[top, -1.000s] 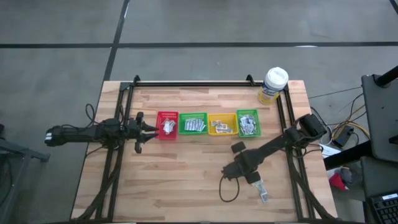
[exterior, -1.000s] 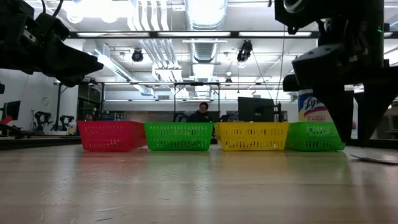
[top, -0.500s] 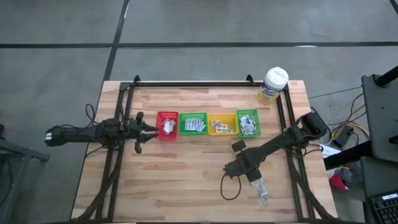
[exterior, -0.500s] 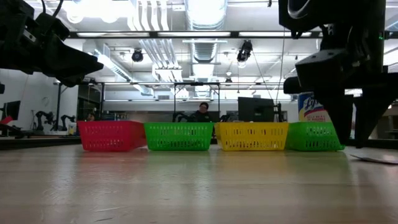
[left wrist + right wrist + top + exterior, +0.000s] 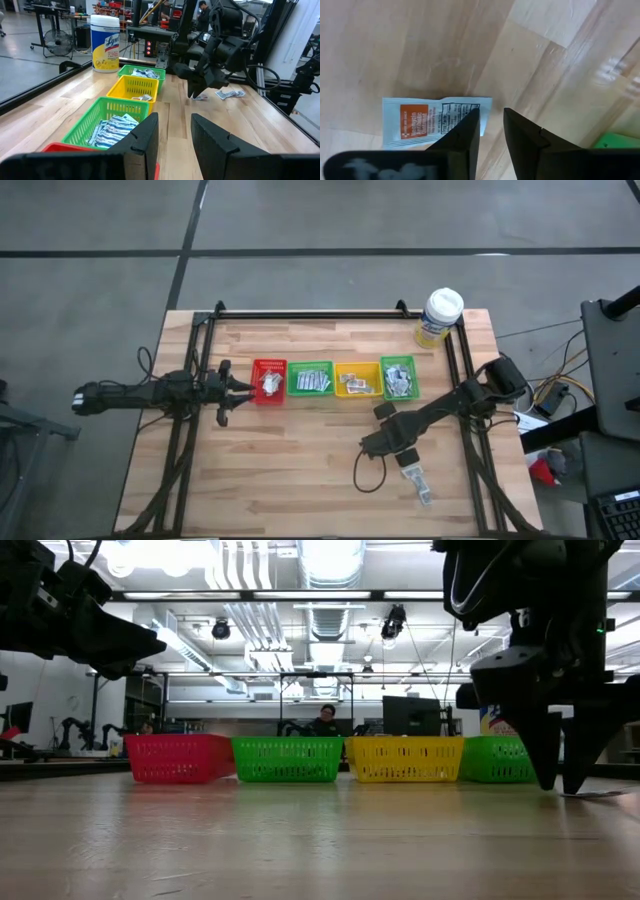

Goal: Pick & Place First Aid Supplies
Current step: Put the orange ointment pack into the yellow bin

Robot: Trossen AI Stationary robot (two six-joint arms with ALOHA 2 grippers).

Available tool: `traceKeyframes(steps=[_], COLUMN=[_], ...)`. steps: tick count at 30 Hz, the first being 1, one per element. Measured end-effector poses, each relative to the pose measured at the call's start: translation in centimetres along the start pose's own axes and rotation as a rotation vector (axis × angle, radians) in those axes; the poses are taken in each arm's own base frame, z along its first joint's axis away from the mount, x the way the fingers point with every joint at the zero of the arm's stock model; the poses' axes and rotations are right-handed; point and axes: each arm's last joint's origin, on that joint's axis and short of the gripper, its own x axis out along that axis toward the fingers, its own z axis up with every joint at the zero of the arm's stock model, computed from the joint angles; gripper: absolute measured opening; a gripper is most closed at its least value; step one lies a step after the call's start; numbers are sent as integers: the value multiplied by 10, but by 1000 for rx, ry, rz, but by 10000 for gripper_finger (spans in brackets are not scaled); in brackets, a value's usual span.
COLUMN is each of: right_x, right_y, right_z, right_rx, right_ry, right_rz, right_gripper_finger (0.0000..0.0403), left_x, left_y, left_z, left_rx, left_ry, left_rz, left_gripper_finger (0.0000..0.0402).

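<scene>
Pale wood planks make up the table (image 5: 300, 470), and on it, in the high view's lower right, the right gripper (image 5: 491, 131) points straight down. Its wrist view shows the two fingers a narrow gap apart over the end of a white-and-orange sachet (image 5: 427, 129) lying flat on the wood; the fingers hold nothing. In the low view that gripper stands at the right of the frame with its tips at the table surface, a flat packet (image 5: 590, 795) just beside them. More loose packets (image 5: 418, 484) lie slightly lower right of it in the high view.

Four bins sit in a row across the upper middle of the high view: red (image 5: 268, 379), green (image 5: 311, 378), yellow (image 5: 356, 378) and green (image 5: 398, 376), each holding sachets. A wipes tub (image 5: 440, 317) stands at the upper right.

The left gripper (image 5: 240, 387) hovers at the left, just beside the red bin, fingers parted and empty.
</scene>
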Motion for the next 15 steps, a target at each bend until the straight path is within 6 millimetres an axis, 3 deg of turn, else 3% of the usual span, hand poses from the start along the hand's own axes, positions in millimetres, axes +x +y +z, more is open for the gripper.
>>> traceKeyframes(steps=[15], right_x=[3], right_y=[-1], right_z=[-1], right_rx=[14], right_ry=[-3], right_rz=[38], right_gripper_finger=[31], left_x=[0], left_y=[0], left_z=[0], left_rx=[0], left_ry=[0], left_rz=[0], left_gripper_finger=[113])
